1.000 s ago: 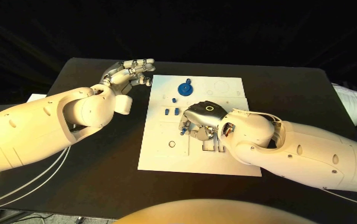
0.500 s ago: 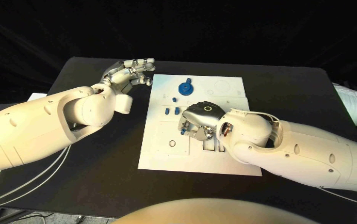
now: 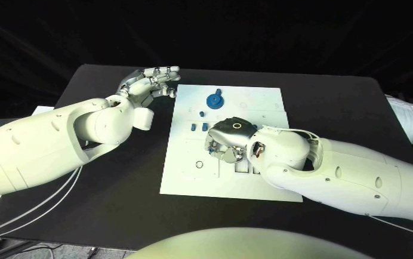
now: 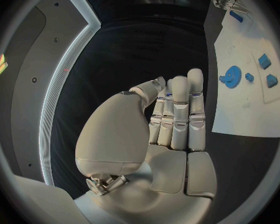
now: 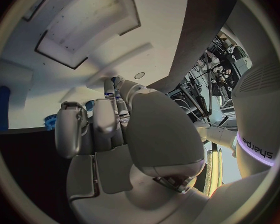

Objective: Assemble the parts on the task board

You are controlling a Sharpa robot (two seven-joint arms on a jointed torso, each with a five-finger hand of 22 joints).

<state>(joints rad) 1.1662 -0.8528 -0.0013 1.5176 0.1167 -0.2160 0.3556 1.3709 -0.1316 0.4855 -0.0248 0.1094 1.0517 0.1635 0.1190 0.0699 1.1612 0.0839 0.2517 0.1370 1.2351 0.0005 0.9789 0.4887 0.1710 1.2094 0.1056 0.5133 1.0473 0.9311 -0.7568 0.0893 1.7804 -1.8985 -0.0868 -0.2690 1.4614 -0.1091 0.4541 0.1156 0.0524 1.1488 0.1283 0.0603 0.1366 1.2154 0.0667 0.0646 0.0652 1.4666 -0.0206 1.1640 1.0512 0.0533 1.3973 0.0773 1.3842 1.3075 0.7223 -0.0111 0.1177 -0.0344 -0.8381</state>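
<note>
Hovering palm-down over the middle of the task board [image 3: 258,101], the right hand [image 3: 231,138] curls its fingers; whether it grips anything, I cannot tell. Beside the board's far left corner, the left hand [image 3: 153,82] holds nothing, fingers straight. Blue parts [image 3: 214,101] lie near the far edge.

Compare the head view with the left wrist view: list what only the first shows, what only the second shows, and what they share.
Head view only: the black table all round the board.

Left wrist view only: the left hand's palm side, fingers straight and side by side, with nothing in it.

Both: the left hand beside the board, off its edge, the right hand (only partly in the wrist view), the blue gear and the small blue blocks lying on the board.
</note>
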